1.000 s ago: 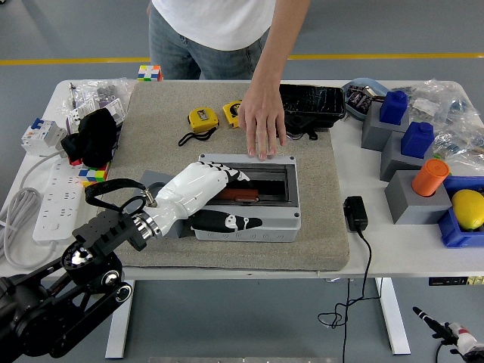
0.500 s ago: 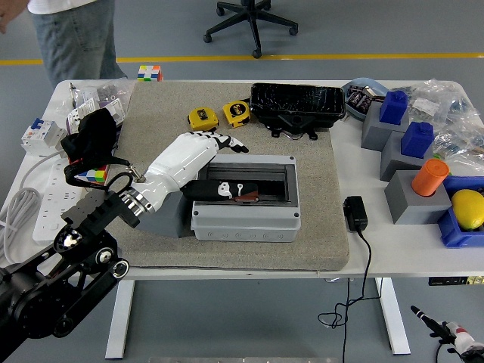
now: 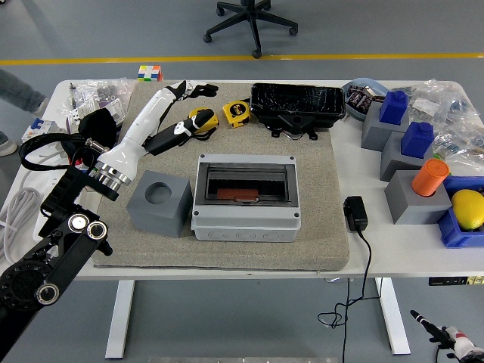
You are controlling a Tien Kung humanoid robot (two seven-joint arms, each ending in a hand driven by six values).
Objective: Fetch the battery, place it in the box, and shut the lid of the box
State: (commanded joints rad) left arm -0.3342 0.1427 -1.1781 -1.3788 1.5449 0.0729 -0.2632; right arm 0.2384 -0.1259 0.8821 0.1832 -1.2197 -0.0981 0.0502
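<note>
One flat reddish-brown battery (image 3: 238, 196) lies inside the grey box (image 3: 246, 198).

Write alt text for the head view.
The robot's left hand is raised over the far left of the mat, fingers relaxed, holding nothing. The grey box sits mid-mat with a reddish item inside, a grey block beside it.

A reddish battery (image 3: 235, 195) lies inside the grey box (image 3: 245, 199) at mat (image 3: 318, 189) centre; the left hand (image 3: 178, 106) hovers, fingers relaxed, over the far left of the mat.
</note>
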